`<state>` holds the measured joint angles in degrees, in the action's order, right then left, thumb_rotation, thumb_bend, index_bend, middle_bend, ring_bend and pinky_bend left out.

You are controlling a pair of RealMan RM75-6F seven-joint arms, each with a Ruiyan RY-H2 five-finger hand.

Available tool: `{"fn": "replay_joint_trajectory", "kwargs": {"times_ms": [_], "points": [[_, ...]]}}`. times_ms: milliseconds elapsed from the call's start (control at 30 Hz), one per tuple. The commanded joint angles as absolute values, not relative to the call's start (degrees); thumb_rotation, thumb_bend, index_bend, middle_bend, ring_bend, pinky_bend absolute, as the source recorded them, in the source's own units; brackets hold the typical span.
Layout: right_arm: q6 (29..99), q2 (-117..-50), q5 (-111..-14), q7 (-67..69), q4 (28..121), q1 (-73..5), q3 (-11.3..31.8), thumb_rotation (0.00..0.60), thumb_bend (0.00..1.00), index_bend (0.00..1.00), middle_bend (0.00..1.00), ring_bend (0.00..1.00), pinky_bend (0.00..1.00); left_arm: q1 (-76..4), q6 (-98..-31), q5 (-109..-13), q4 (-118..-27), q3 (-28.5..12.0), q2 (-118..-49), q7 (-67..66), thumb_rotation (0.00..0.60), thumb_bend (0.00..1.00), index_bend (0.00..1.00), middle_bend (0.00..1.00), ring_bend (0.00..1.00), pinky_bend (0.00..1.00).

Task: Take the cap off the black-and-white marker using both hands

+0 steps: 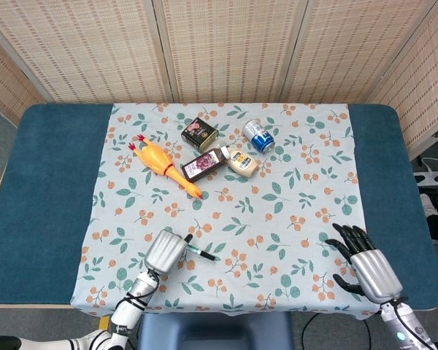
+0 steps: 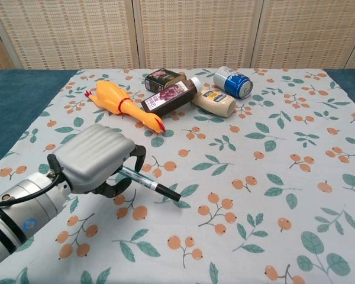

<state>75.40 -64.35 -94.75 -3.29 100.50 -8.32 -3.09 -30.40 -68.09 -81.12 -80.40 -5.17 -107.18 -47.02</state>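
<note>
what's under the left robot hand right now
The black-and-white marker is gripped in the left robot hand; its dark capped end sticks out toward the right, angled down to the floral tablecloth. The marker's other end and the cloth beneath the palm are covered.

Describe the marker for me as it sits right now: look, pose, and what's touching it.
The marker is a slim pen with a pale barrel carrying dark print and a black tip end, which looks like the cap, still on. The left hand grips its rear end, hiding that part. The free end slants down and to the right in the chest view, toward the floral tablecloth; whether the tip touches the cloth cannot be told. The right hand is well apart from it.
</note>
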Motion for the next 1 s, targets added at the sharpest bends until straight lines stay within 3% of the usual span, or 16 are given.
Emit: {"fn": "replay_joint_trajectory", "kwargs": {"times_ms": [33, 267, 567, 1000], "points": [[70.6, -67.3, -91.6, -3.8, 102.7, -11.6, -1.1, 0.6, 0.16, 0.28, 0.0, 0.0, 0.0, -29.7, -69.5, -79.8, -83.4, -5.5, -107.2, -49.1, 0.6, 0.39, 0.84, 1.0, 1.0, 1.0], [64.4, -74.2, -84.2, -3.0, 104.8, -15.6, 2.2, 0.6, 0.16, 0.37, 0.0, 0.0, 0.0, -28.5, -73.0, -75.7, -89.8, -7.5, -109.3, -55.7, 0.6, 0.39, 0.87, 1.0, 1.0, 1.0], [62.9, -81.5, -77.2, -7.8, 104.7, -18.7, 5.6, 0.6, 0.16, 0.38, 0.0, 0.0, 0.0, -28.6, -73.9, -69.1, -95.1, -9.4, -111.2, -60.0, 0.6, 0.39, 0.87, 1.0, 1.0, 1.0], [57.4, -85.3, -60.8, -13.5, 109.2, -24.7, 10.4, 0.6, 0.16, 0.39, 0.0, 0.0, 0.0, -30.1, -75.6, -64.5, -98.6, -10.3, -114.1, -62.5, 0.6, 0.4, 0.87, 1.0, 1.0, 1.0]]}}
